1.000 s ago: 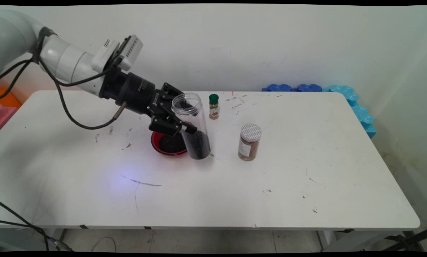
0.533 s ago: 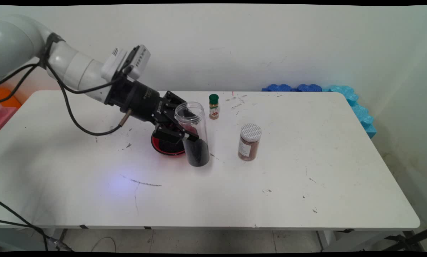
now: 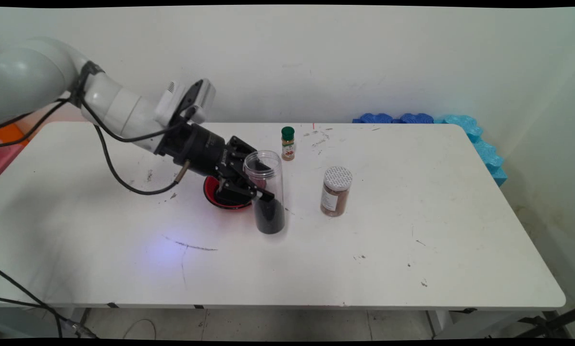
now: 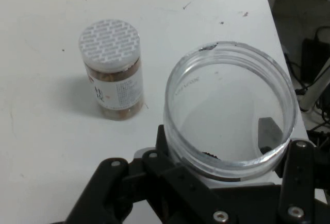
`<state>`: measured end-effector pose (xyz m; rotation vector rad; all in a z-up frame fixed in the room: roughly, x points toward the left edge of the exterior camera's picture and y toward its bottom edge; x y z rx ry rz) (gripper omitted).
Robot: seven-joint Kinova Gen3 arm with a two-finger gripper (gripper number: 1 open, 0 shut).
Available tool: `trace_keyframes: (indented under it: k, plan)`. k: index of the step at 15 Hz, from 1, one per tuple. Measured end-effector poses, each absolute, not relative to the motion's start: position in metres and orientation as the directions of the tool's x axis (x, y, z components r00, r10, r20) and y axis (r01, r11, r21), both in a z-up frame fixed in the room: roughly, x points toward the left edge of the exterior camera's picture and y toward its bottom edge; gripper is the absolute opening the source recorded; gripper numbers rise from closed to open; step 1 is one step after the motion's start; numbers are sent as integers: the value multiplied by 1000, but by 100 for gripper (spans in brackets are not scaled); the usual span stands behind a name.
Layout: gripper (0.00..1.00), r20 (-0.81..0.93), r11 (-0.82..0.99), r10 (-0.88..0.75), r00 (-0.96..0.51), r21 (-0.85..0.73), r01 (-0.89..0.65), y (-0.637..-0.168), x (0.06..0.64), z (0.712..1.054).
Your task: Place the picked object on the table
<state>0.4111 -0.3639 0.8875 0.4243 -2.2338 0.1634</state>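
Main view. We find the gripper (image 3: 250, 184) reaching in from the left, its fingers pinching a clear jar (image 3: 267, 192) about mid-height, one on the near side and one on the far side. The jar is open at the top, holds a dark granular fill in its lower part, and stands upright, or nearly so, with its base at or just above the white table (image 3: 412, 250); we cannot tell whether it touches. Its long axis runs vertical, crosswise to the line of the hand. Just behind the hand, left of the jar, sits a red bowl (image 3: 212, 191) with dark contents, partly hidden by the linkage. To the jar's right, apart from it, stands a brown-filled jar (image 3: 336, 191) with a white patterned lid; farther back is a small green-capped bottle (image 3: 288, 143). Blue foam pieces (image 3: 470, 132) lie along the far right edge.

Hand view. We look down into the clear jar's (image 4: 230, 112) open mouth, which sits directly ahead of the linkage, between the two fingers (image 4: 268, 132). The brown-filled jar (image 4: 113, 69) stands beyond it to the upper left, clear of any contact.
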Motion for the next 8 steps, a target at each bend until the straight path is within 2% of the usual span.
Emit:
trace_keyframes:
  k: [8]
  plan:
    - [0, 750, 925, -273, -603, 33, -378, -365, 398, 864]
